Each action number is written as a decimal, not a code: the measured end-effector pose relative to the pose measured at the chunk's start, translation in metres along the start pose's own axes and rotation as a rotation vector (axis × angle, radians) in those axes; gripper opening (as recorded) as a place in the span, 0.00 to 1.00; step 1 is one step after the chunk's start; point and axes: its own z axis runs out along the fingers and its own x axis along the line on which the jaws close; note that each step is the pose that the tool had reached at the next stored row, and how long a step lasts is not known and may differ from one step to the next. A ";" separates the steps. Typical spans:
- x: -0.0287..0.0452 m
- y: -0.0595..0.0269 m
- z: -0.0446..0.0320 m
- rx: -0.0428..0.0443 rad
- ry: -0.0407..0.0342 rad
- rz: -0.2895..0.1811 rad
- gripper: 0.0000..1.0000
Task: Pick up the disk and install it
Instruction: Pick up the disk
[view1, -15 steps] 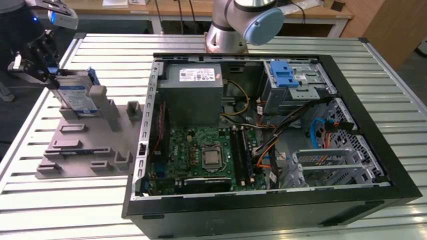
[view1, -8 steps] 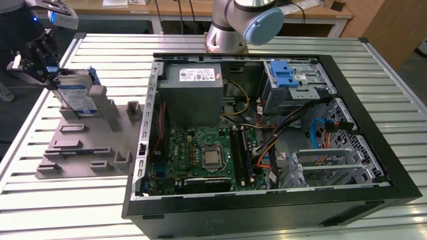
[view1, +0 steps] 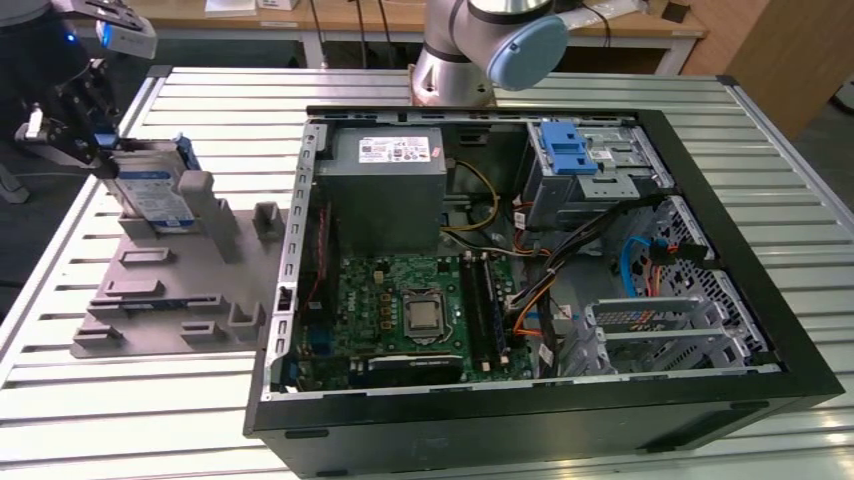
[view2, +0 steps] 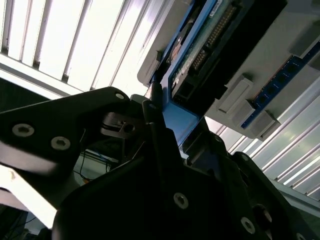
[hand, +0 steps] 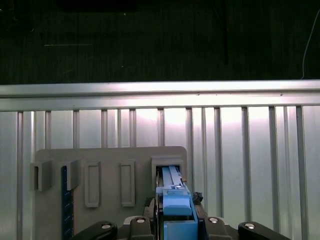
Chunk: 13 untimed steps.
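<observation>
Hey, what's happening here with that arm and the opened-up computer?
A robot arm's gripper is down at the disk, which stands on edge in a grey holder on the slatted table, at the exterior view's left. The disk has not been lifted out yet. The open computer case lies beside the holder, and the disk is not installed in it.

Evenly lit from above in the exterior view, with soft sheen on the table (view1: 747, 130) at 2 o'clock. Shade inside the case (view1: 534, 425) along its wall at 4 o'clock; dim corner at 10 o'clock around the gripper (view1: 96, 158). In the second wrist view, blown-out white glare on the table, gripper body almost black against it. In the first wrist view, bright table, very dark background beyond.
</observation>
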 end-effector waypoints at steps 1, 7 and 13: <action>0.0000 0.0000 -0.0005 0.0000 0.0000 0.000 0.37; -0.0001 0.0002 -0.0081 0.0001 -0.0001 0.000 0.36; -0.0003 0.0003 -0.0141 0.0003 -0.0002 0.000 0.36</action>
